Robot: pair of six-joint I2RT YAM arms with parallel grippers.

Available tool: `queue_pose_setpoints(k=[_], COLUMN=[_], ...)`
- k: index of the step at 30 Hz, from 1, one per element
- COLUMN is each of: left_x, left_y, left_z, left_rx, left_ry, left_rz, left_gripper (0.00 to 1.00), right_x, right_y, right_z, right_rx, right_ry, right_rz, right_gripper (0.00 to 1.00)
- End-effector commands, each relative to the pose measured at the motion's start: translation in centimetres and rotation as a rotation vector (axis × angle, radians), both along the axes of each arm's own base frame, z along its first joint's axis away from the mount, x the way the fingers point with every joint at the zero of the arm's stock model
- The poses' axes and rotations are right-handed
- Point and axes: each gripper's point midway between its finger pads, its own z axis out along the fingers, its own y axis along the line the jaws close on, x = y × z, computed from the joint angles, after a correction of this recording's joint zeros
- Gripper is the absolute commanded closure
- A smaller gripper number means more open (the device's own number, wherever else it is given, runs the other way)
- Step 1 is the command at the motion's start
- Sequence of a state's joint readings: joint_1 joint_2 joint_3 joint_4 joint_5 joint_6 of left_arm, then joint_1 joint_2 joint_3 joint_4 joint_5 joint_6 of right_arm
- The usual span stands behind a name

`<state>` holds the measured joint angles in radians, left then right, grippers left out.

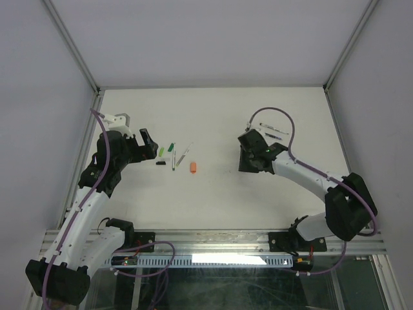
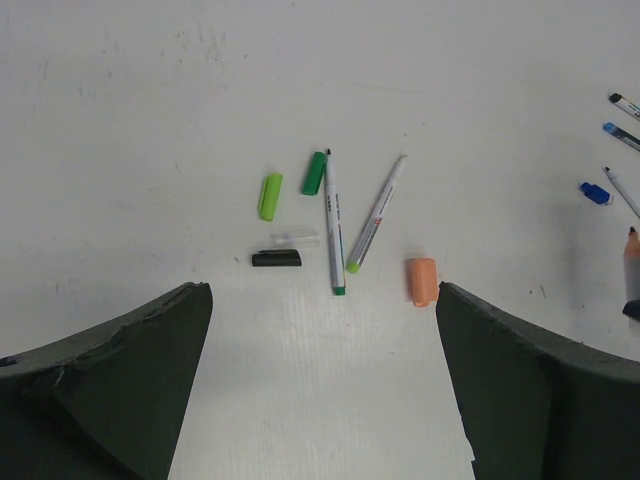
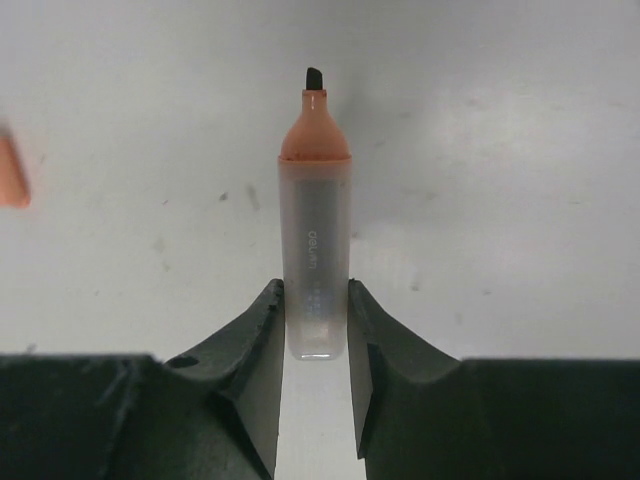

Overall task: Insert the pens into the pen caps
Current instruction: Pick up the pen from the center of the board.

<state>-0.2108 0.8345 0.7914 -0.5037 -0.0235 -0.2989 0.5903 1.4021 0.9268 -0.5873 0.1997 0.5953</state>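
Because the nib end is the part that has to enter a cap, I am pinching the orange marker (image 3: 315, 230) by the very tail of its clear barrel. My right gripper (image 3: 315, 300) is pressing a finger against each side, so the orange shoulder and dark nib are pointing straight away from me with nothing in front of them. The barrel is riding above the table (image 3: 520, 150). The matching orange cap (image 3: 10, 172) is showing only as a sliver at the left edge of that wrist view, well apart from the nib, so I am judging that the marker has to be carried across to it. My left gripper (image 2: 320, 295) is hanging over the table with its fingers spread as wide as they go and holding nothing, which I am reading as readiness to take that cap and steady it. From there the orange cap is lying just beside my right-hand finger, and the black cap (image 2: 276, 259) is sitting near the lower ends of two white pens (image 2: 334, 225). Beyond them the lime green cap (image 2: 270, 196) and dark green cap (image 2: 315, 173) are lying close together, the dark green one beside a pen's tip. Far to the right a blue cap (image 2: 596, 193) is waiting among more pens
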Motion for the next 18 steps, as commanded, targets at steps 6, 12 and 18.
queue_pose_setpoints(k=[6, 12, 18], left_x=[0.7, 0.7, 0.8], left_y=[-0.7, -0.6, -0.7], left_z=[1.3, 1.3, 1.1], left_rx=[-0.009, -0.008, -0.009], left_ry=[-0.059, -0.058, -0.052], left_rz=[-0.029, -0.026, -0.028], left_gripper=[0.01, 0.01, 0.01], right_x=[-5.2, -7.7, -9.3], right_y=[9.7, 10.7, 10.1], right_z=[-3.2, -5.9, -7.7], right_rx=[-0.033, -0.140, -0.181], right_ry=[0.049, 0.113, 0.178], right_rz=[0.447, 0.526, 0.509], right_gripper=[0.74, 0.73, 0.65])
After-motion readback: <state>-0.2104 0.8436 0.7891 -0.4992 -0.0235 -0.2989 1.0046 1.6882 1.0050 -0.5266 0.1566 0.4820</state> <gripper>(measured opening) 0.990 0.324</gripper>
